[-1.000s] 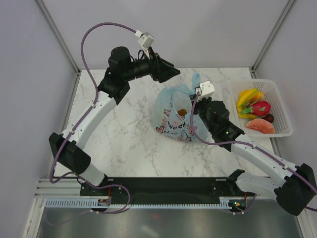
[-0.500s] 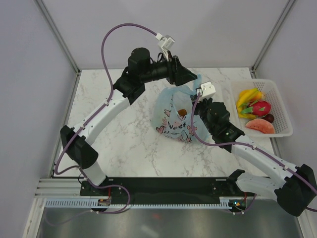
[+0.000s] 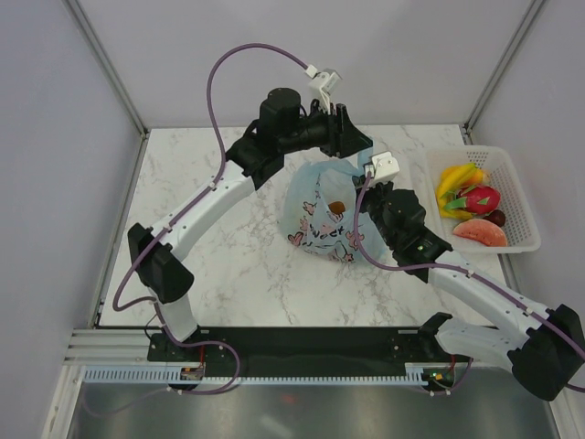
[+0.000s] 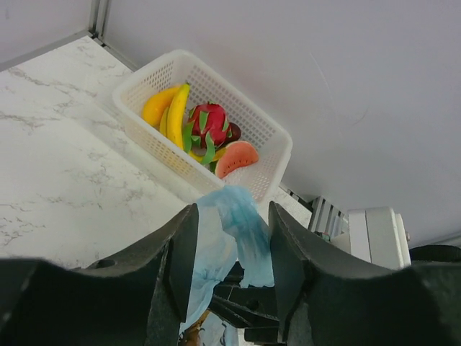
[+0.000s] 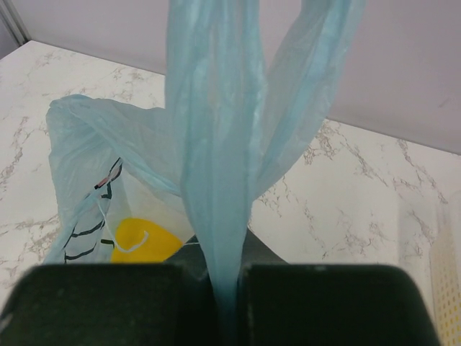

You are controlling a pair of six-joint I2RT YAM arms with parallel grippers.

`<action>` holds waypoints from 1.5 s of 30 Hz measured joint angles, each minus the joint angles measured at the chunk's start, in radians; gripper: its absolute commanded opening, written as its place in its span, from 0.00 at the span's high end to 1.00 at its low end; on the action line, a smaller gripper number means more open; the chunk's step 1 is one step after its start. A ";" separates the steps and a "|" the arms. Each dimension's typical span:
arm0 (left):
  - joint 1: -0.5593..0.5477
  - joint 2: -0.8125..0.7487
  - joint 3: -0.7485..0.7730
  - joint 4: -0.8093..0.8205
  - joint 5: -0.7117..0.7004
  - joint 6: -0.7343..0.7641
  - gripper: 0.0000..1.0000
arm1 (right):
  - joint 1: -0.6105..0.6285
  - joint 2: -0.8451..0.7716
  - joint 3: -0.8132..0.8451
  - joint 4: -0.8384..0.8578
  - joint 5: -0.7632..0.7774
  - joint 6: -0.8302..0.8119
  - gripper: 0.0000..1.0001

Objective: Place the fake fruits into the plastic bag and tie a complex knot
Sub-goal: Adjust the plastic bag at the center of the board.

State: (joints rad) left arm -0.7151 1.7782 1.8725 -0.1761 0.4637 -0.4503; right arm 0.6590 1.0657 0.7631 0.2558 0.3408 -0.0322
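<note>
The light-blue plastic bag [image 3: 320,215] stands mid-table, and a tan fruit [image 3: 337,207] shows inside its mouth. My right gripper [image 5: 227,288] is shut on one twisted handle of the bag [image 5: 216,144] and sits at the bag's right side [image 3: 364,199]. The other handle loop [image 4: 241,216] stands up between the fingers of my left gripper [image 4: 232,216], whose jaws are open around it, above the bag's far edge [image 3: 358,146]. The bananas [image 3: 457,178], dragon fruit [image 3: 480,198], orange-red slice [image 3: 480,233] and dark ball [image 3: 496,218] lie in the basket.
The white mesh basket [image 3: 521,197] sits at the table's far right edge, against the wall; in the left wrist view the same basket [image 4: 137,90] lies beyond the handle. A yellow patch [image 5: 144,241] shows through the bag's wall.
My left arm has swung right across the back of the table until its jaws are around the bag's raised handle, and the jaws have narrowed. The right arm and bag have stayed put.
</note>
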 measured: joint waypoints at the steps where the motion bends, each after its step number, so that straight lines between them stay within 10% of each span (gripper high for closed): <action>1: -0.006 0.005 0.009 -0.013 -0.013 0.004 0.65 | 0.000 -0.001 0.000 0.000 0.001 0.000 1.00; 5: -0.020 0.009 0.016 -0.036 -0.050 0.026 0.98 | 0.000 -0.006 -0.004 0.000 0.005 0.001 1.00; 45: -0.130 -0.446 -0.811 0.430 -0.487 0.036 0.98 | -0.073 0.001 0.078 -0.232 -0.146 0.178 1.00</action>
State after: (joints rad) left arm -0.8448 1.3327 1.0611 0.2535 -0.0231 -0.4141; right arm 0.5858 1.0664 0.8410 0.0242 0.1947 0.1459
